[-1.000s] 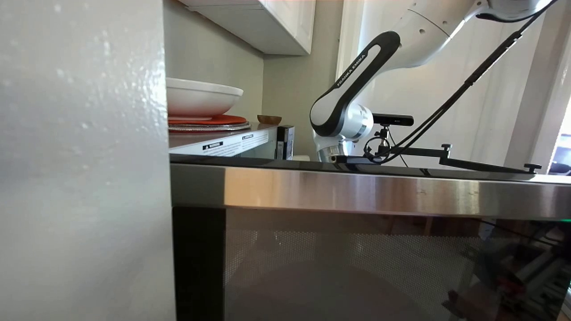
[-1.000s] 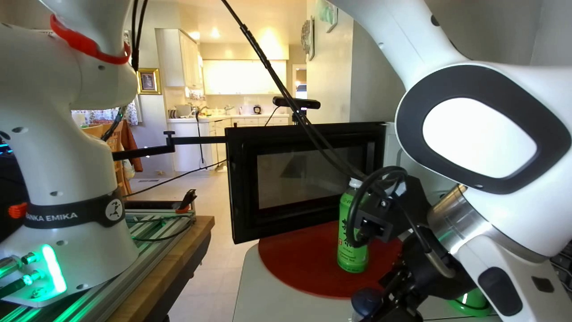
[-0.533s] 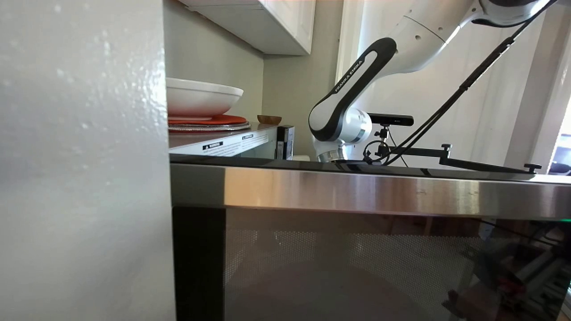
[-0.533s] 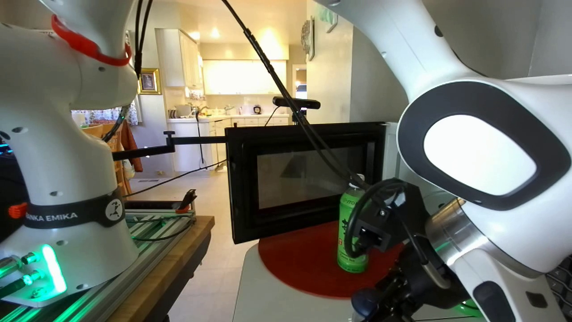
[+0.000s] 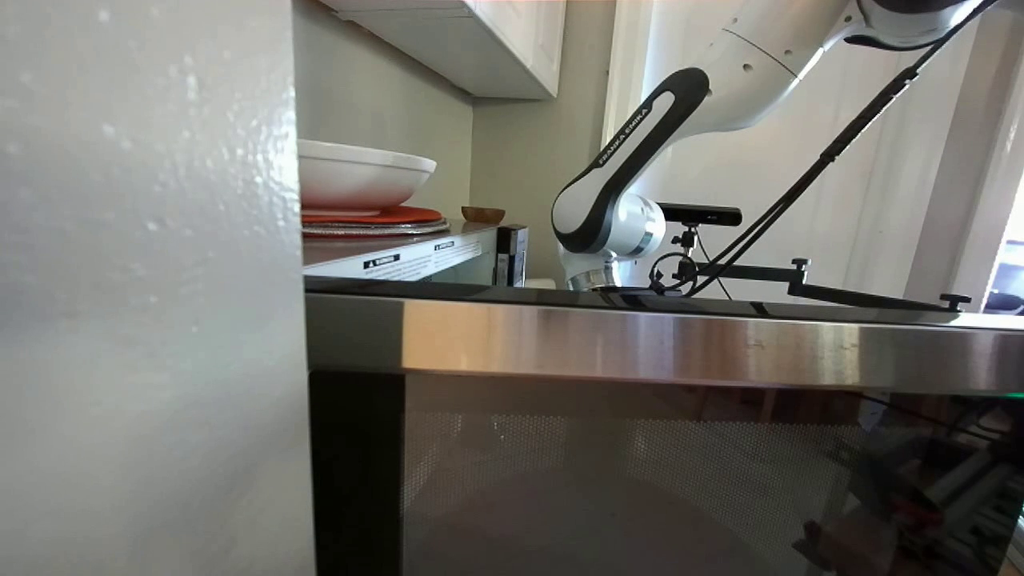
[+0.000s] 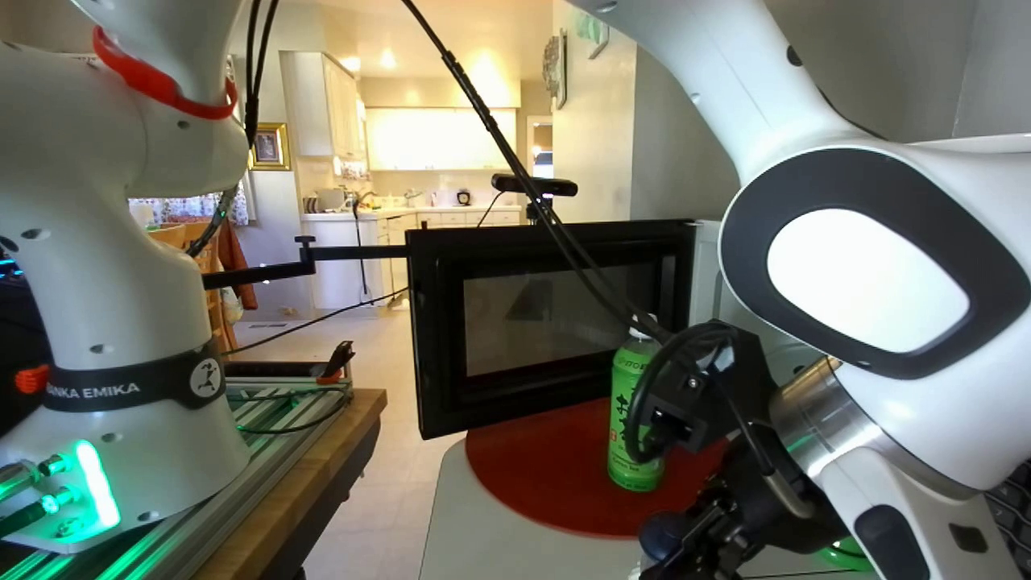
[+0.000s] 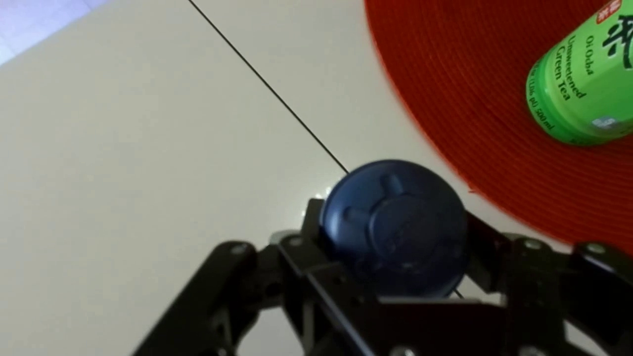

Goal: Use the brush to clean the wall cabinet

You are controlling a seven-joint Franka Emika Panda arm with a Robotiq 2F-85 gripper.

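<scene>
At the far left of an exterior view, a broad, glossy white panel is seen, followed by a wide white bowl. Farther right and above, the off-white, flat-panelled wall cabinet to be cleaned is mounted overhead. At the right, well apart from the cabinet, the white-and-black robot arm has been lowered slightly since a second ago.

At the centre of the wrist view, a dark blue, round, plastic-looking cap is held by the black two-jawed gripper, whose jaws have been closed against both sides; what lies beneath the cap is mostly hidden. In an exterior view the cap has just been shifted slightly, so the grip is judged fresh. Farther right, a green-labelled tea bottle is stood on a round, woven red mat.

No brush can be made out. If what is held is meant as the cleaning tool, the grasp is judged made, a lift is called for next, and the cabinet is yet to be reached.
</scene>
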